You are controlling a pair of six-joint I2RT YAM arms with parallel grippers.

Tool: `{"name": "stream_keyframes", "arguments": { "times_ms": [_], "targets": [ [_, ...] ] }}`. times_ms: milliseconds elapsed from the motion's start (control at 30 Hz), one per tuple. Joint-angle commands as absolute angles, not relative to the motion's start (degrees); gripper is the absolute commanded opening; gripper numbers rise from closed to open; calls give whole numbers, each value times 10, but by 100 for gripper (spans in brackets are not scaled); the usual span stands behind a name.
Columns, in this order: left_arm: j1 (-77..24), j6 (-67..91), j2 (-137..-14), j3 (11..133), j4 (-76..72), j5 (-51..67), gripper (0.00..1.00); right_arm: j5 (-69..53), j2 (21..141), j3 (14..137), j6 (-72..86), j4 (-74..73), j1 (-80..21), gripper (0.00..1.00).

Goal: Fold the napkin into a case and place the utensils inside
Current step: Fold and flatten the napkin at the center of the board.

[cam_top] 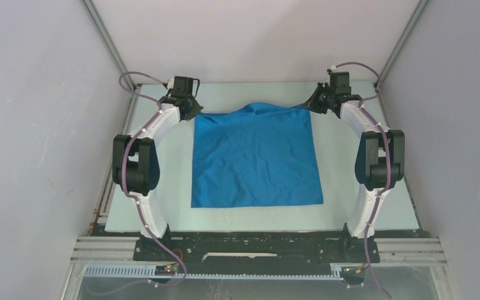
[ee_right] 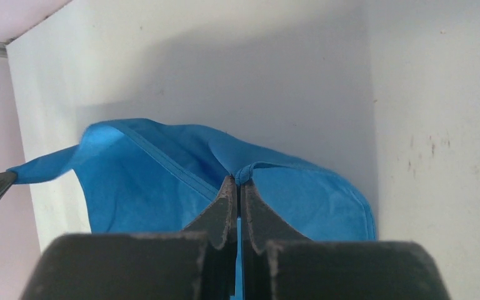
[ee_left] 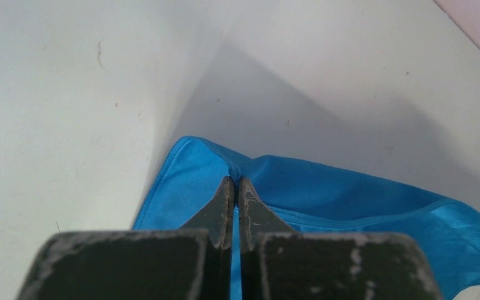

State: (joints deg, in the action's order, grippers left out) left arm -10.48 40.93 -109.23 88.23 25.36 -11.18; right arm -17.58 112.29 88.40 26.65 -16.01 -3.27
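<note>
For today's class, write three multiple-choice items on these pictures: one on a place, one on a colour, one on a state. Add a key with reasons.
1. Where does the left pincer grip the napkin?
A. its far left corner
B. its near edge
C. its middle

2. What colour is the napkin?
A. red
B. blue
C. green

3. How is the right pincer?
A. wide open
B. shut on the napkin
C. clear of the napkin

Key:
1 A: the top view shows it at the far left corner.
2 B: the napkin is bright blue in every view.
3 B: its wrist view shows the cloth pinched in it.
</note>
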Motion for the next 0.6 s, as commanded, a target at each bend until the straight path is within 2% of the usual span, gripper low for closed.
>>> {"name": "stream_keyframes", "arguments": {
  "times_ms": [0, 100, 267, 567],
  "targets": [
    [-98, 402, -1077, 883, 234, -99, 0, -190, 1128, 928, 250, -176, -29, 0],
    [-98, 416, -1027, 822, 241, -102, 0, -182, 1104, 916, 249, -227, -29, 0],
    [-98, 432, -913, 681, 307, -86, 0, -151, 992, 770, 262, -288, -34, 0],
    [-138, 427, -754, 476, 322, -25, 0, -143, 807, 516, 270, -281, -16, 0]
  ]
}}
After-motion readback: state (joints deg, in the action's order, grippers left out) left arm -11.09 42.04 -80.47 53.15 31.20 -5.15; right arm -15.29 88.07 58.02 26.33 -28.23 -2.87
